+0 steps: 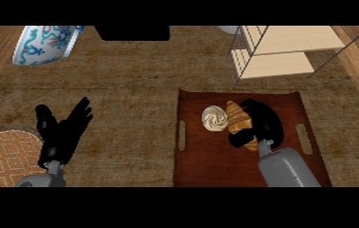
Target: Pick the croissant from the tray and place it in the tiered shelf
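Observation:
A golden-brown croissant (238, 120) lies on the dark brown tray (210, 160) at the right of the counter. My right hand (261, 122) lies over the croissant's right side, fingers curled round it. A pale round swirled bun (213, 118) sits just left of the croissant. The tiered shelf (280, 51), wire-framed with light wooden boards, stands at the far right, beyond the tray. My left hand (64, 132) rests open at the lower left, fingers up.
A blue-and-white patterned bowl (43, 44) sits at the far left. A black box (132, 33) stands at the back middle. An orange woven mat (17, 156) lies at the left edge by my left hand.

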